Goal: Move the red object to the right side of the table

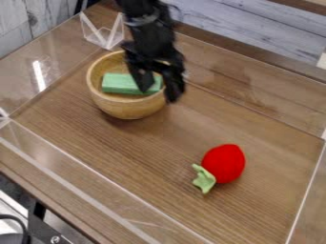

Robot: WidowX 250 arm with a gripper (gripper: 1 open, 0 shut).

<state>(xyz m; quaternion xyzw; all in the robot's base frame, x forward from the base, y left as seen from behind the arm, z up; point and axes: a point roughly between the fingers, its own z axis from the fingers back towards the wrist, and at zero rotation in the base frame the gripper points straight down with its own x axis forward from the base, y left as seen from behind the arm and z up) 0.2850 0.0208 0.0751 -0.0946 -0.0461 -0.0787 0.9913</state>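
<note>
My gripper [167,87] hangs with its fingers spread, empty, at the right rim of the wooden bowl [125,103]. The strawberry [222,165] lies on the table [90,157], well apart, toward the lower right.

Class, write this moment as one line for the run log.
gripper: open, empty, at wooden bowl's right rim | red object: untouched on table | green block: in bowl

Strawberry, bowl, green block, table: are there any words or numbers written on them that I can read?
None. No words, numbers or signs can be read anywhere in this view.
The red strawberry, the wooden bowl, the green block and the table all look plain, with no print or labels showing.
</note>
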